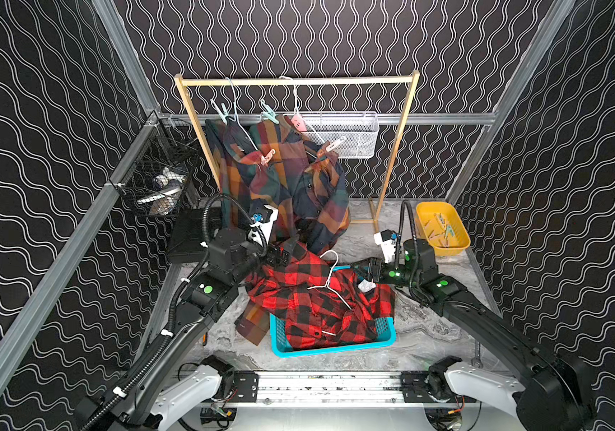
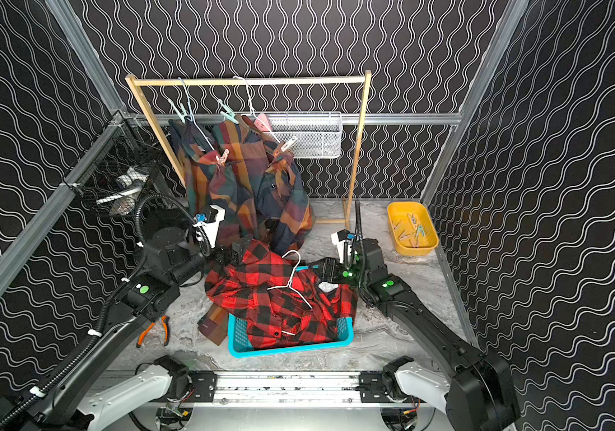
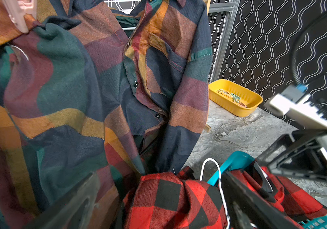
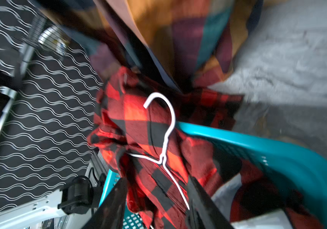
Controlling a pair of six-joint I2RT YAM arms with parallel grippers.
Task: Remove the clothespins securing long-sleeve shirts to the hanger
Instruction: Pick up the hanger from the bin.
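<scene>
Two check shirts [image 1: 283, 179] in orange, navy, teal and maroon hang from wire hangers on the wooden rack [image 1: 354, 79] at twelve o'clock of the table [image 1: 429, 328]. Pegs pin their shoulders: a mint clothespin [image 1: 221, 111] and a teal clothespin [image 1: 269, 112] toward eleven o'clock, a pink clothespin [image 1: 298, 121] near the middle, a peach clothespin [image 1: 267, 156] lower down, and a cream clothespin [image 1: 332, 144] toward one o'clock. More pegs lie in the yellow tray [image 1: 451, 250] at two o'clock. The red-and-black shirt [image 1: 309, 309] is heaped over the teal basket [image 1: 332, 349] at six o'clock, with a white hanger [image 1: 330, 278] lying on top. The left gripper [image 1: 282, 255] sits at that shirt's ten o'clock edge, jaws spread as wide as they go and gripping nothing; its fingers [image 3: 247, 202] frame red cloth. The right gripper [image 1: 358, 268] hovers over the basket's two o'clock corner, jaws roughly halfway apart. In its blurred wrist view, red cloth and hanger wire show beyond the fingers [image 4: 115, 198], and nothing is clamped.
</scene>
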